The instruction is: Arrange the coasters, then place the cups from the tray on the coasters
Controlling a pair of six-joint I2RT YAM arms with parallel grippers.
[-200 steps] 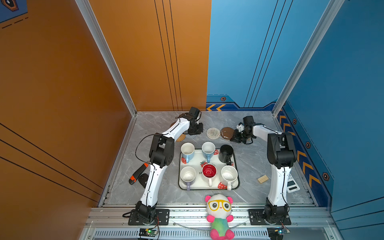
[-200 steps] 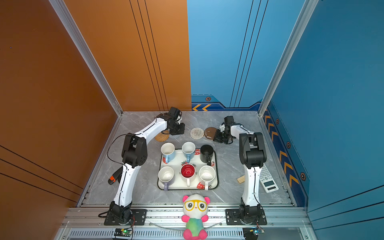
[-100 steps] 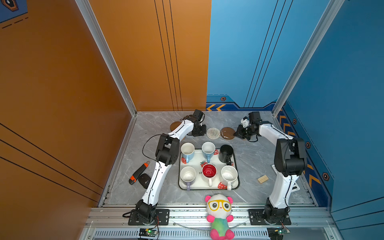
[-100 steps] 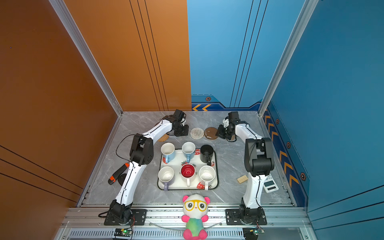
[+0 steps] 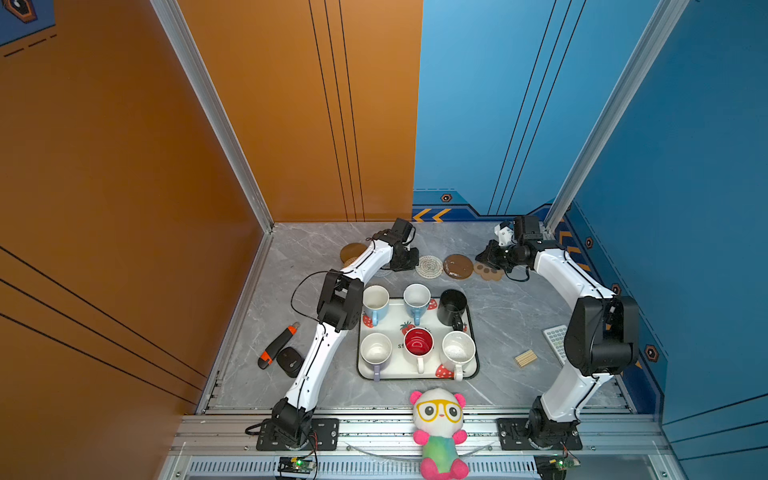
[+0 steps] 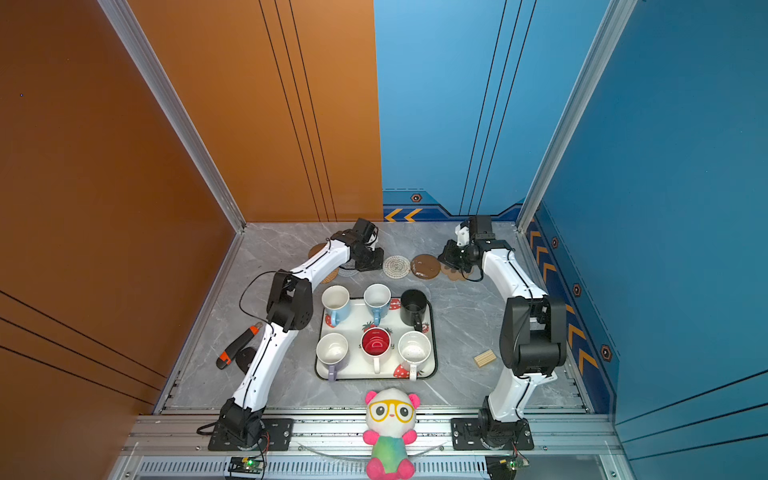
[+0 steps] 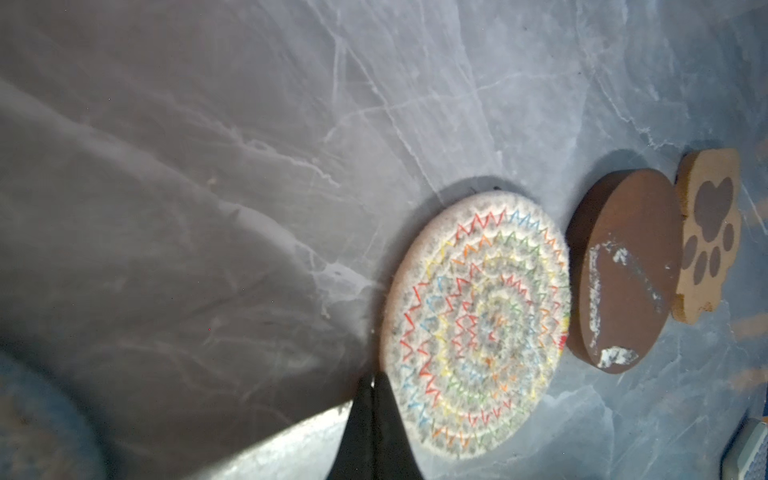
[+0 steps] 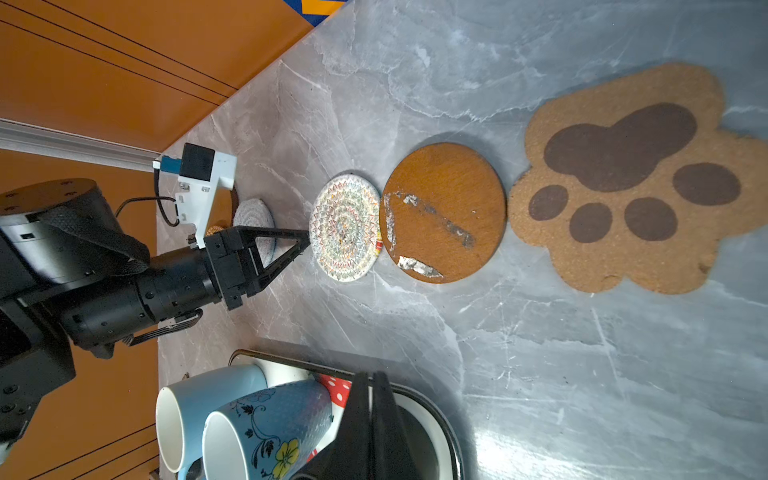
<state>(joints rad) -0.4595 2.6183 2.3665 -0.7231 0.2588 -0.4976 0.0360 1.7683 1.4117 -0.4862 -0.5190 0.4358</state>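
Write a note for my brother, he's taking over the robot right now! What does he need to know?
Left pincer: shut, empty, tip at the edge of the stitched crochet round.
Right pincer: shut, empty, raised clear of the paw-print coaster.
Coasters: crochet round, brown disc and paw-print coaster form a row behind the tray. The second brown disc, grey-blue round and rattan round are bunched by the left arm, partly hidden.
Cups: all six sit on the tray.
Done: half the row.
Left: spread the other three coasters, then move every cup.
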